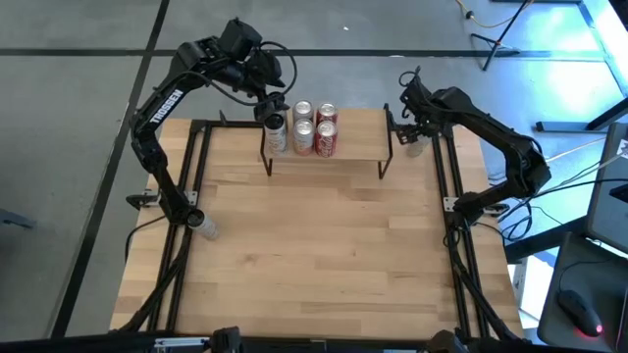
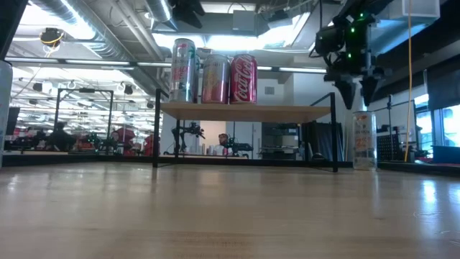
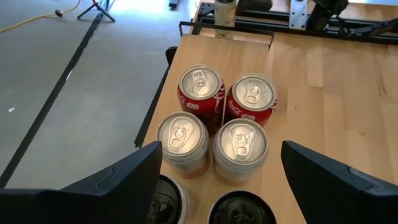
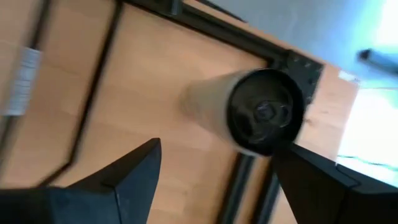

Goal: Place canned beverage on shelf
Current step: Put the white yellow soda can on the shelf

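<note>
**A:** Where is your can? In the overhead frame, right of centre near the top, the right gripper (image 1: 412, 126) hangs just above a pale slim can (image 1: 415, 147). That can stands on the tabletop (image 1: 324, 245) beside the shelf (image 1: 358, 147), just off its right end.

**B:** And from table height?

**A:** There you see what the overhead hides: the slim can (image 2: 364, 140) stands upright at the right of the frame, with the fingertips (image 2: 348, 92) above its top and clear of it. The right wrist camera looks down on its dark lid (image 4: 264, 112) between the fingers.

**B:** The pincers?

**A:** Your right one is spread apart, holding nothing. Your left gripper (image 1: 274, 110), at upper centre, is also wide open over the shelf's left end, above two dark-topped cans (image 3: 239, 210). Beyond them stand two silver cans (image 3: 181, 138) and two red Coca-Cola cans (image 3: 200, 90).
</note>
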Controlling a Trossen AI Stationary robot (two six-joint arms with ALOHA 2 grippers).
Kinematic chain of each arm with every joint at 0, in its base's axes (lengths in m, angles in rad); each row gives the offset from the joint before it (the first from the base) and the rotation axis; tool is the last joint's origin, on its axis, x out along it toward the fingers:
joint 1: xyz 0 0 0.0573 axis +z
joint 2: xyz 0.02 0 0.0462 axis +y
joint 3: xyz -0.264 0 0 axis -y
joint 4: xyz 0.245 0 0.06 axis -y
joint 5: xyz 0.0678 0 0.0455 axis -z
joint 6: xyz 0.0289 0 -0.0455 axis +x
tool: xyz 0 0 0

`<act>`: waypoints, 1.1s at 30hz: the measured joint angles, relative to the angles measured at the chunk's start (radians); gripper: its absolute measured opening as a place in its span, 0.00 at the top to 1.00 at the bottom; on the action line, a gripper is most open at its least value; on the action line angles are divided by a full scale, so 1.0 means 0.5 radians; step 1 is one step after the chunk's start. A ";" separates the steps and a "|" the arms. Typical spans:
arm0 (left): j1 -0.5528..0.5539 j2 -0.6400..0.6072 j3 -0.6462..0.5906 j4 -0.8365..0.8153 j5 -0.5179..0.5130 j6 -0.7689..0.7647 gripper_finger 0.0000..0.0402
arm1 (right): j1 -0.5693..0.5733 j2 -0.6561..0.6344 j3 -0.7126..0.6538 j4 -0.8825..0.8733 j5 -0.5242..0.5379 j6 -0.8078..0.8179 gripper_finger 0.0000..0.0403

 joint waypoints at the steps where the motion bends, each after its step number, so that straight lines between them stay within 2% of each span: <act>1: 0.000 0.000 0.000 -0.006 -0.009 0.000 0.21 | 0.000 -0.001 0.035 -0.020 -0.045 0.011 0.27; 3: 0.000 0.000 0.000 -0.020 -0.013 0.000 0.21 | -0.003 -0.027 0.133 -0.057 -0.079 0.016 0.27; 9: 0.000 0.000 0.000 -0.029 -0.014 0.000 0.21 | -0.006 -0.094 0.372 -0.077 0.027 0.011 0.27; 15: -0.001 0.000 0.000 -0.032 -0.003 0.000 0.21 | -0.020 -0.084 0.399 -0.163 0.052 -0.072 0.27; 19: -0.001 0.000 0.000 -0.063 -0.001 0.001 0.21 | -0.106 -0.076 0.398 -0.141 -0.031 -0.086 0.27; 22: -0.001 0.000 0.000 -0.071 0.000 0.001 0.21 | -0.185 -0.075 0.398 -0.136 -0.103 -0.094 0.22; 26: -0.001 0.000 0.000 -0.071 0.001 0.001 0.21 | -0.286 -0.039 0.397 -0.120 -0.365 -0.151 0.09; 29: -0.001 0.000 0.000 -0.071 0.001 0.001 0.21 | -0.344 -0.018 0.396 -0.098 -0.299 -0.131 0.02; 33: -0.001 0.000 0.000 -0.071 0.001 0.001 0.21 | -0.342 -0.008 0.396 -0.088 -0.234 -0.098 0.06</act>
